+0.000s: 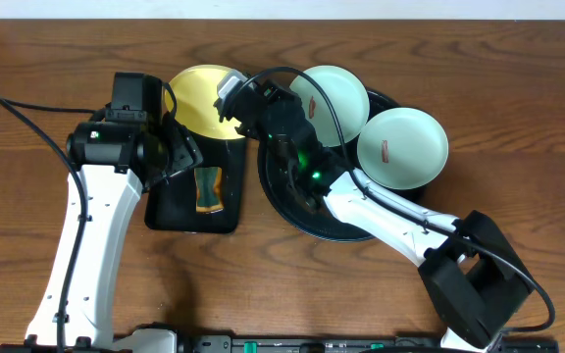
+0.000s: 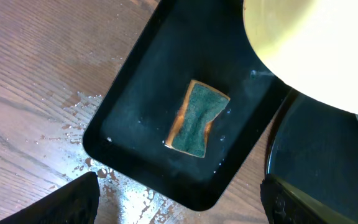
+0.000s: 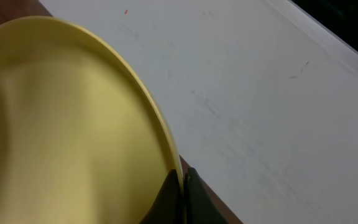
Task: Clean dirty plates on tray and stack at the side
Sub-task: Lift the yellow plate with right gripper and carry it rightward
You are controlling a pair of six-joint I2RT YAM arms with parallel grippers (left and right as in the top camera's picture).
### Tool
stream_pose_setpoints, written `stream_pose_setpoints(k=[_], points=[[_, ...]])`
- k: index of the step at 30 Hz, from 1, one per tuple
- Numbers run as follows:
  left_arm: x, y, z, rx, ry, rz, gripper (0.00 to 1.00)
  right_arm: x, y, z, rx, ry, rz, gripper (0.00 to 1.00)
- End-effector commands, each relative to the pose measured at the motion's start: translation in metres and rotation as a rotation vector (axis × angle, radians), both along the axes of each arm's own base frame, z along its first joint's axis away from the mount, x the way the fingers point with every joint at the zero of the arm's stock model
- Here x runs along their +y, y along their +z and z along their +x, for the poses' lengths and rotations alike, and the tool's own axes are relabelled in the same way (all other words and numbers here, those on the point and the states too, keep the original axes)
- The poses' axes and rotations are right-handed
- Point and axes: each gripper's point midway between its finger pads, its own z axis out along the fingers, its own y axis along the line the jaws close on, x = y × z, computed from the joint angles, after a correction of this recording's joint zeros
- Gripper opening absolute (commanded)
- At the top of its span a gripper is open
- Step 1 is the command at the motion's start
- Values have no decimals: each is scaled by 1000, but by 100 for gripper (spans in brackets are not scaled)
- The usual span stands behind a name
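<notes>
Rectangular tray (image 2: 135, 93): sponge (image 2: 196, 119). Round tray (image 2: 316, 155): two mint plates (image 1: 403, 147).

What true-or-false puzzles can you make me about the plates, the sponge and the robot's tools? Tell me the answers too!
1. Two mint plates sit on the round tray. True.
2. The sponge lies on the round tray. False: it lies on the rectangular tray.
3. The right tool is shut on the yellow plate, at its rim. True.
4. The left tool holds the sponge. False: it is open above the sponge, not touching it.
</notes>
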Motion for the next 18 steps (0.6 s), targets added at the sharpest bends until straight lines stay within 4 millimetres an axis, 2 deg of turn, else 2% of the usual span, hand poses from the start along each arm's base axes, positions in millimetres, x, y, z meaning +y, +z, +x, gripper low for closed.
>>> stream_pose_setpoints(k=[1, 6, 9, 11, 13, 16, 18], points=[[1, -1, -1, 7, -4, 4, 84, -1, 16, -1, -32, -17, 13, 1], [1, -1, -1, 7, -4, 4, 84, -14, 14, 6, -28, -95, 2, 1], [1, -1, -1, 7, -4, 4, 84, -38, 28, 16, -66, -224, 45, 1], [1, -1, -1, 7, -4, 4, 84, -40, 30, 18, -41, -223, 98, 1], [1, -1, -1, 7, -4, 4, 84, -42, 22, 18, -12, -213, 71, 1], [1, -1, -1, 7, -5, 4, 84, -82, 15, 28, 13, -411, 70, 1], [1, -1, -1, 7, -5, 4, 84, -79, -6, 25, 99, -369, 31, 1]])
